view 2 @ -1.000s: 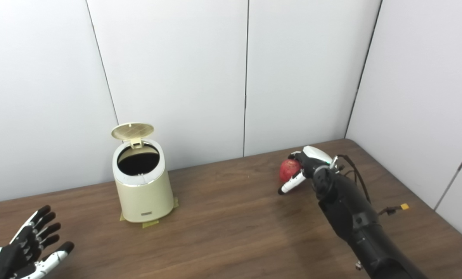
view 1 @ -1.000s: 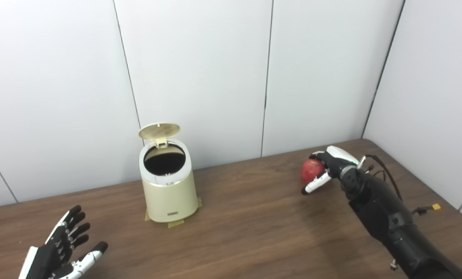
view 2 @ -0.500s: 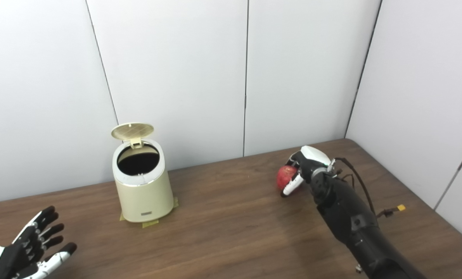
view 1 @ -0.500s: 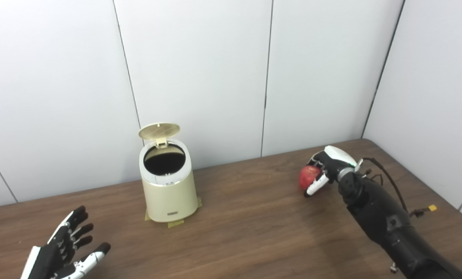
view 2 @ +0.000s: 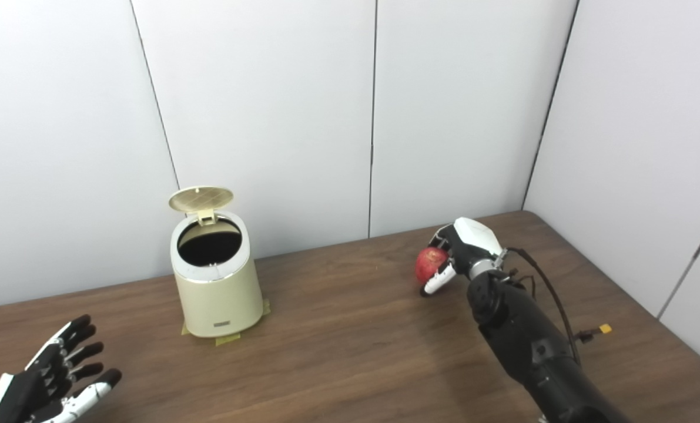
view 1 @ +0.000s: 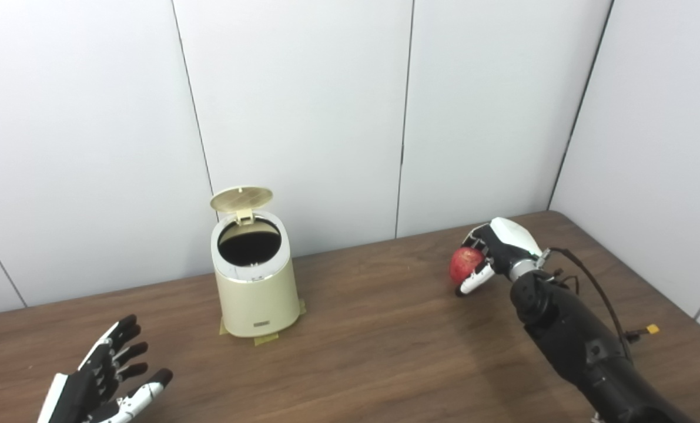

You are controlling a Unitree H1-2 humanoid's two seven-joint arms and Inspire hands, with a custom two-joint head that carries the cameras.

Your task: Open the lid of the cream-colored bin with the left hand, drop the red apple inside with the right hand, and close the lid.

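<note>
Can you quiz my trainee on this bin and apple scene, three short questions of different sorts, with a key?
1. True or false: the lid of the cream-colored bin stands open.
2. What does the right hand hold? A) red apple B) a cup C) nothing
3. Fill in: the left hand is ____, fingers spread, holding nothing.

Key: 1 true; 2 A; 3 open.

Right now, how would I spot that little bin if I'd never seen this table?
Look at the brown table, left of centre, near the white wall. The cream-colored bin stands there on tape patches, its round lid flipped up, the only container in sight.
</note>
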